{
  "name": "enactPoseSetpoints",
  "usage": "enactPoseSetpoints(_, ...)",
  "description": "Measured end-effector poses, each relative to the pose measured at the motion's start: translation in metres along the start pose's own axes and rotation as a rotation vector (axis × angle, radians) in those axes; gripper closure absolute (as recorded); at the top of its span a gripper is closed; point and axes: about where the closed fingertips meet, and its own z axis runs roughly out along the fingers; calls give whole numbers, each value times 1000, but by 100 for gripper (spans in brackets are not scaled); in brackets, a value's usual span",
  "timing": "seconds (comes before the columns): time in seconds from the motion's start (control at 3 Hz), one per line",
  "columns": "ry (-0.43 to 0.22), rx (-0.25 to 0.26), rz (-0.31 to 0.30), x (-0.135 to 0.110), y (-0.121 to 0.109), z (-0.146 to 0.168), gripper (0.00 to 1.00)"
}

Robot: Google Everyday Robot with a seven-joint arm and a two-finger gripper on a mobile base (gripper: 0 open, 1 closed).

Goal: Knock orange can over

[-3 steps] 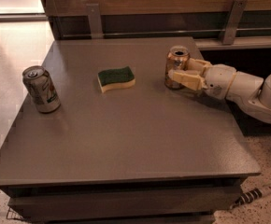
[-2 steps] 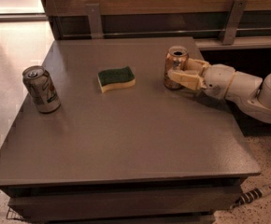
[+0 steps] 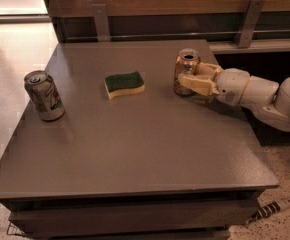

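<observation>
A: What is hidden or cut off?

B: The white arm [image 3: 265,96] runs off the right edge. Its hand [image 3: 189,74] covers the lower right of the orange can [image 3: 185,64], which stands upright at the far right of the tabletop [image 3: 135,149]. The hand is spread open, one finger [image 3: 197,85] in front of the can and one behind.

A: Anything nearby?

B: A green sponge [image 3: 124,83] lies mid-tabletop and a silver can [image 3: 44,95] stands far left, both well apart from the hand.

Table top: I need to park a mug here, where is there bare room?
The front half of the table is bare, from the silver can across to the right edge. The back-left corner behind the sponge is free too. Crowded: back right, where the gripper is at the orange can.
</observation>
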Motion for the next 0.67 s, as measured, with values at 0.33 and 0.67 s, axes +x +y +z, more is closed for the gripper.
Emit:
enactPoseSetpoints(0.33, 94, 1, -20, -14, -1, -1, 100)
enactPoseSetpoints(0.67, 212, 23, -36, -33, -5, -14, 100)
